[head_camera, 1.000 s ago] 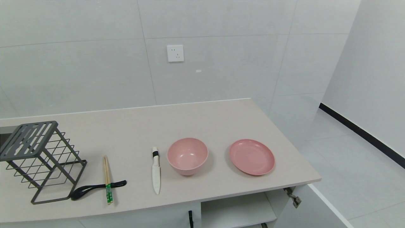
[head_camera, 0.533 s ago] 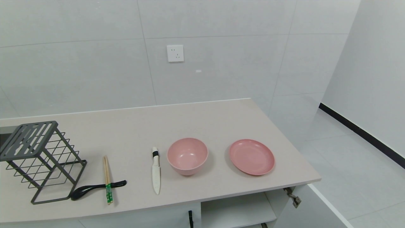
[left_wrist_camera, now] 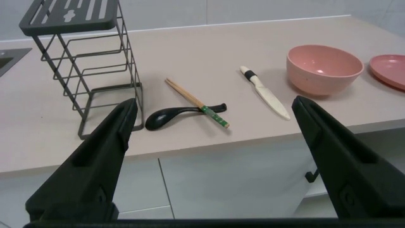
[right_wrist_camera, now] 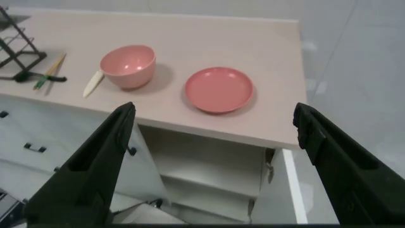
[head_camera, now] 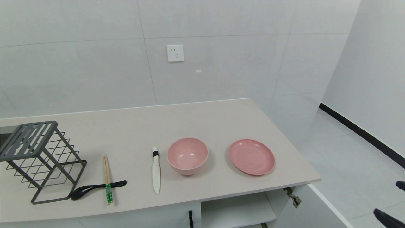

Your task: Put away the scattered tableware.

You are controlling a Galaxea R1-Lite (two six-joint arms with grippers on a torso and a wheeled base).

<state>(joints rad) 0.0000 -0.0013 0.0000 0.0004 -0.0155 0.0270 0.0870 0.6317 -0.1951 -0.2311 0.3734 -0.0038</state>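
On the flat beige countertop [head_camera: 142, 126], the round pink plastic plate [right_wrist_camera: 219, 89] lies at the right end, straight ahead of the right gripper [right_wrist_camera: 215, 109], fingers apart; the right arm is judged nearer. The left gripper [left_wrist_camera: 212, 109], also spread, faces the glossy black spoon [left_wrist_camera: 166, 117].

bowl [head_camera: 187, 155]: plain pink;
plate [head_camera: 252, 156]: the same plain pink;
knife [head_camera: 155, 172]: cream, with one black band;
chopsticks [head_camera: 107, 178]: pale wood, green patterned ends;
spoon [head_camera: 91, 189]: black all over;
rack [head_camera: 38, 158]: dark grey wire grid;
counter [head_camera: 142, 126]: pale beige;
wall [head_camera: 79, 63]: light grey tiles
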